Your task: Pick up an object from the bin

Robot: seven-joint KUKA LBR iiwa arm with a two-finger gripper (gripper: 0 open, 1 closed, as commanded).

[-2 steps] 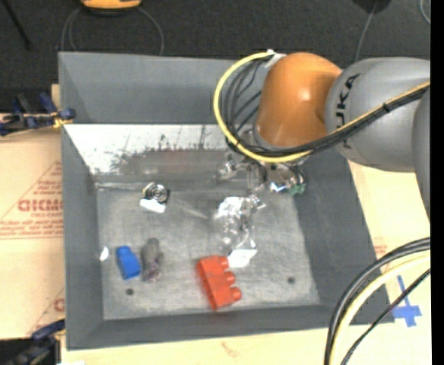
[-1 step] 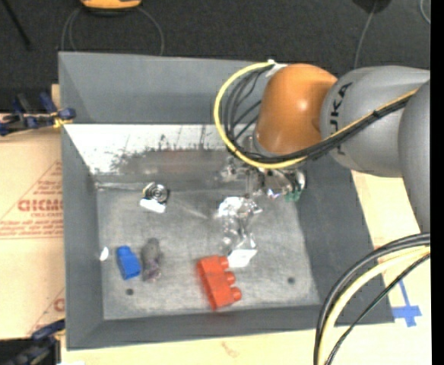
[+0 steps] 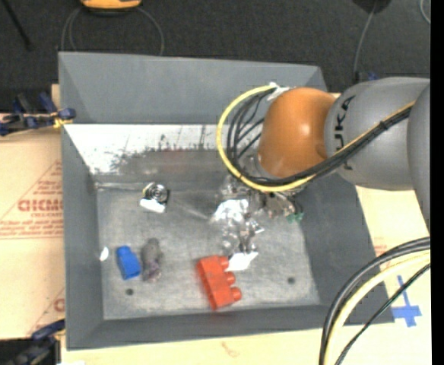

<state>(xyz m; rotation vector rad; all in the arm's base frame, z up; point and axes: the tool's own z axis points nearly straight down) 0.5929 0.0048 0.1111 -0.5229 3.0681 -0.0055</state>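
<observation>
The gripper [image 3: 241, 240] hung low at mid-bin, just beside the red toy brick [image 3: 220, 282] lying near the front wall, its grip state impossible to tell, the pick seemingly not yet made.

Well apart from the gripper [image 3: 241, 240], toward the view's left, lies a blue block [image 3: 128, 262]. A grey-purple lump [image 3: 152, 258] sits just beside it on the gripper's side, and a white scrap [image 3: 104, 255] on its far side. A small silver-and-white piece [image 3: 154, 196] lies up and left of the gripper.
</observation>
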